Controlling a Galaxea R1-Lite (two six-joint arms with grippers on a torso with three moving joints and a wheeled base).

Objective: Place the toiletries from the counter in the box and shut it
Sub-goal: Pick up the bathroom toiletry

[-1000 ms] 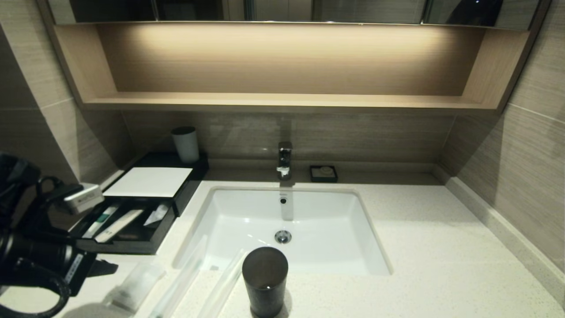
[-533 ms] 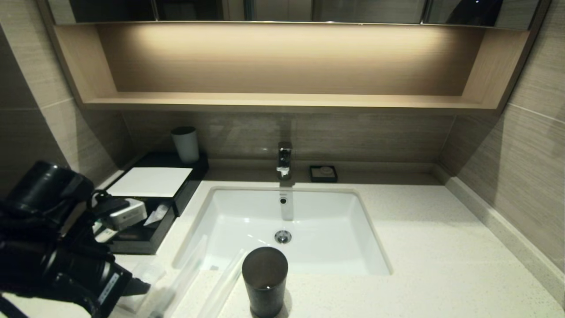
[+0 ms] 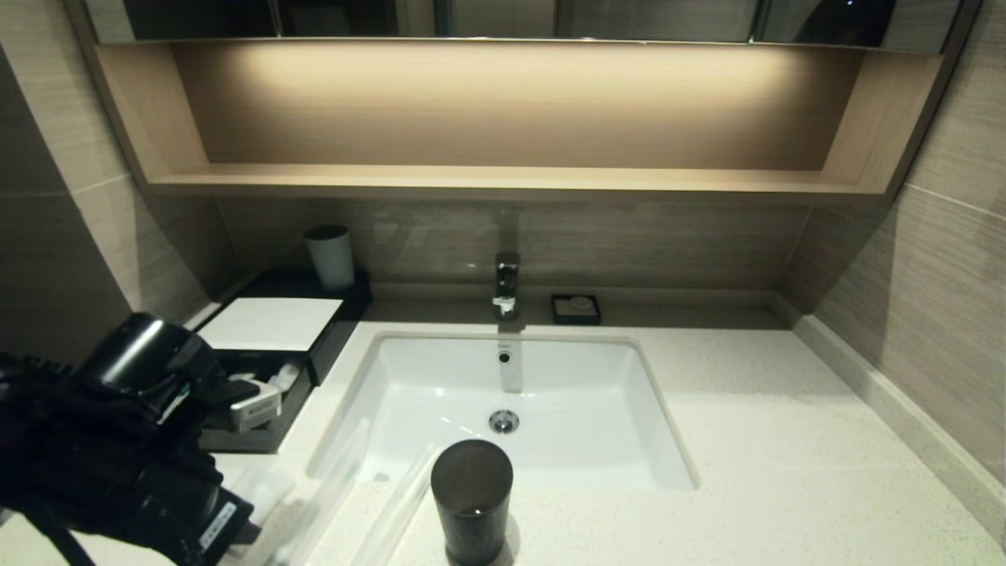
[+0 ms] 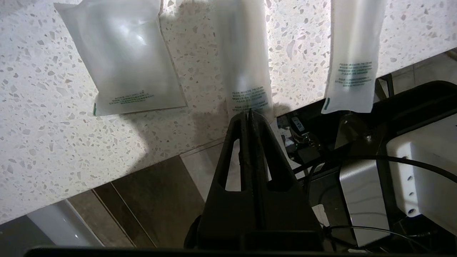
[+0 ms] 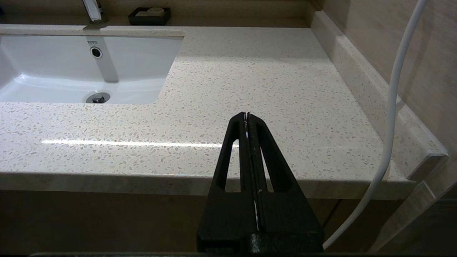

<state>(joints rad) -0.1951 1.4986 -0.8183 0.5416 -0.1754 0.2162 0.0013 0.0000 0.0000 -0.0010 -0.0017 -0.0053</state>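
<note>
At the counter's (image 4: 43,142) front edge, the left gripper (image 4: 249,113) hangs with its jaws pressed together and empty, tips just beside the near end of the middle long packet (image 4: 246,60), which lies between the sachet (image 4: 123,57) and the other long packet (image 4: 353,60). The black box (image 3: 271,428), drawer open, sits at the counter's back left. To pick well, the jaws likely need to open, then pinch an end overhanging the edge. The right gripper (image 5: 247,114) stays parked, closed, before the counter.

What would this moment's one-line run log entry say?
left gripper: shut, empty, above middle packet | sachet, other packet: on counter | box: drawer open | right gripper: shut, parked
</note>
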